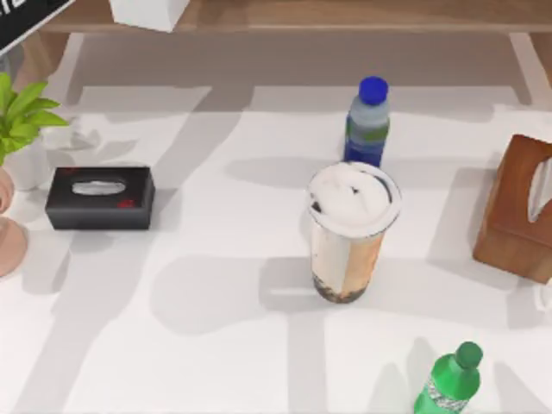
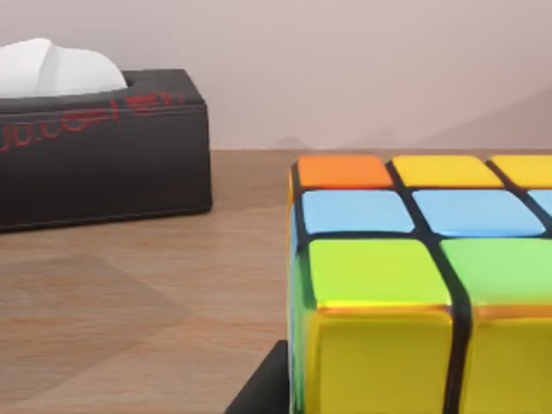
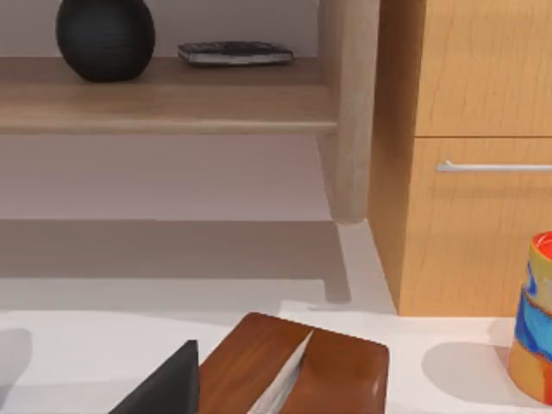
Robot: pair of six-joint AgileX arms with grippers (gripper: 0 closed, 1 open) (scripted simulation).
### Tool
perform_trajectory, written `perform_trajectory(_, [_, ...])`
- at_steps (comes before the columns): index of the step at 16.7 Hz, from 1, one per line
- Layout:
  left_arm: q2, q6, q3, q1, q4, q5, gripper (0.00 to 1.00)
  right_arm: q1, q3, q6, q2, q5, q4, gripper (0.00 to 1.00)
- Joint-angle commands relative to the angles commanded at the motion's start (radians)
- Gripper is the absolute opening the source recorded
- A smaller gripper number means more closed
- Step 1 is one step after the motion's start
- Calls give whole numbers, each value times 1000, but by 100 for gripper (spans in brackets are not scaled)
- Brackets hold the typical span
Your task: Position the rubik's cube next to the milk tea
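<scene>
The rubik's cube point(image 2: 423, 285) looms very close in the left wrist view, with orange, yellow, blue and green tiles on top and a yellow tile on its near face. A dark part of my left gripper point(image 2: 259, 392) lies against the cube's lower side edge. The milk tea point(image 1: 349, 233), a tall clear cup with a white foamy lid, tan drink and dark pearls at its base, stands upright right of the table's middle in the top view. A dark piece of my right gripper point(image 3: 164, 384) shows just left of a brown wooden tissue box point(image 3: 293, 366).
A black tissue box point(image 1: 100, 198) point(image 2: 95, 147) lies at the left. Behind the cup stands a blue-capped bottle point(image 1: 368, 121); a green bottle point(image 1: 448, 384) is at the front right. The wooden tissue box point(image 1: 522, 207) fills the right edge. A plant point(image 1: 21, 121) stands far left.
</scene>
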Motion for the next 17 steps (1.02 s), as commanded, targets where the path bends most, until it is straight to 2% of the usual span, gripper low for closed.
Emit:
perform_trajectory(6, [-9,-10,16,-20,-30,-20,0,0,0,0,0,0,0,100])
perform_trajectory(14, [3,3,52,-7,-46,-1,0,0,0,0,0,0,0,100])
perform_trajectory(17, [-52,23,72,-16,-108,31,0,0,0,0,0,0,0,100])
